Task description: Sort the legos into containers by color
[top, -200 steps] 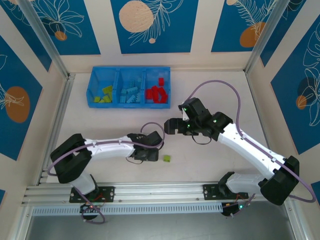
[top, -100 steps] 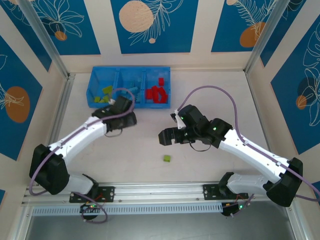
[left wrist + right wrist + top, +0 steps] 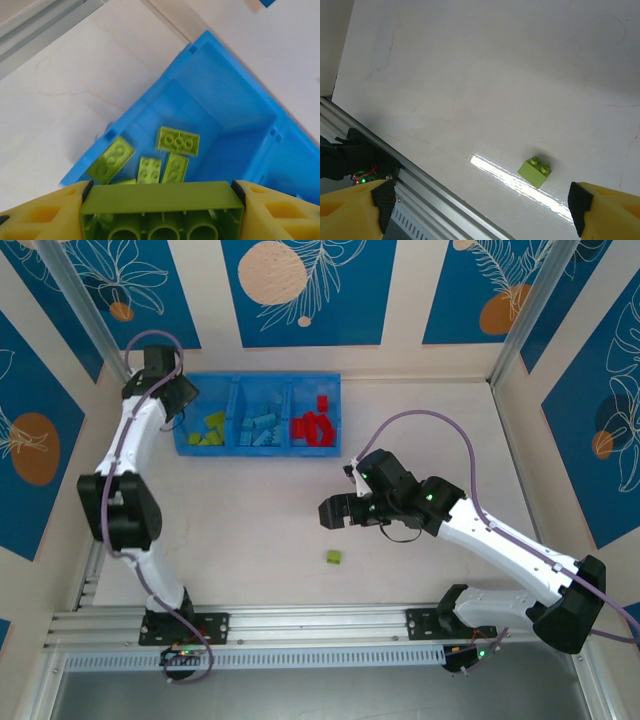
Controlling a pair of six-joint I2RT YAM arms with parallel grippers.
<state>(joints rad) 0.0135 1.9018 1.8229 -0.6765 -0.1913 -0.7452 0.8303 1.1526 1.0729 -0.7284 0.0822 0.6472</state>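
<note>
**Left gripper holds a lime brick over the green compartment; one lime brick is loose on the table**

The left gripper point(image 3: 162, 215) is clamped on a lime green brick point(image 3: 162, 200). The brick's long axis runs straight across from one yellow finger to the other, with its hollow underside towards the camera. Just past the fingertips lies the end compartment point(image 3: 235, 145) of the blue bin point(image 3: 258, 450), which already has several lime bricks point(image 3: 177, 140) on its floor. The held brick looks well placed for a drop into the matching colour.

The left arm is stretched far forward to the bin's left end, with its wrist tipped down over that compartment.

The right gripper point(image 3: 333, 512) hovers above the table with its fingers wide apart and holding nothing. A single loose lime brick point(image 3: 535, 171) lies on the table ahead of those fingers. It sits within their span, nearer one finger, and slants to the line between them. The right arm is bent at the elbow and is the nearer one to this brick. The left gripper is well apart from it.
</note>
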